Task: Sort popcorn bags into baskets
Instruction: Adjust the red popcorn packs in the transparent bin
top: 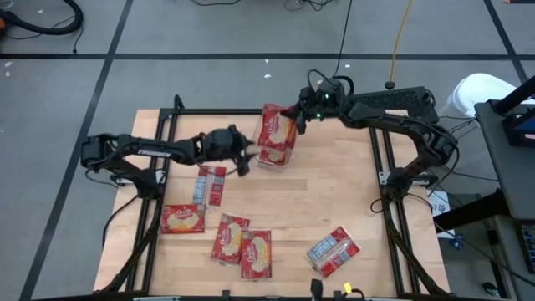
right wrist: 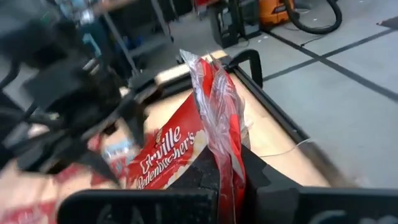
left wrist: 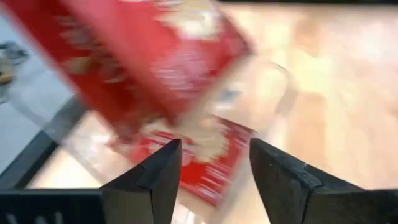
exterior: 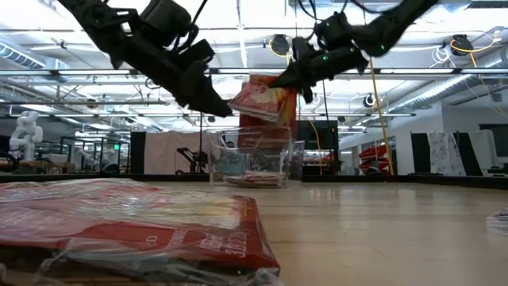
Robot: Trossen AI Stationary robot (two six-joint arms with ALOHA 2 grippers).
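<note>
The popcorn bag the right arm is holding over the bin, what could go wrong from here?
The right gripper pinches the popcorn bag only by one edge, so it may slip or swing. The left gripper, open, sits close beside the clear bin and could bump it. A bag already lies inside, so this one may land crooked.

A robotics lab: wooden worktable [top: 351, 201] on taped grey floor, ceiling pipework, another robot [exterior: 26, 131] beyond.

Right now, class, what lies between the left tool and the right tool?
High view: a red popcorn bag, pinched by the right tool, hangs over the clear basket; the left tool is open beside it.
</note>
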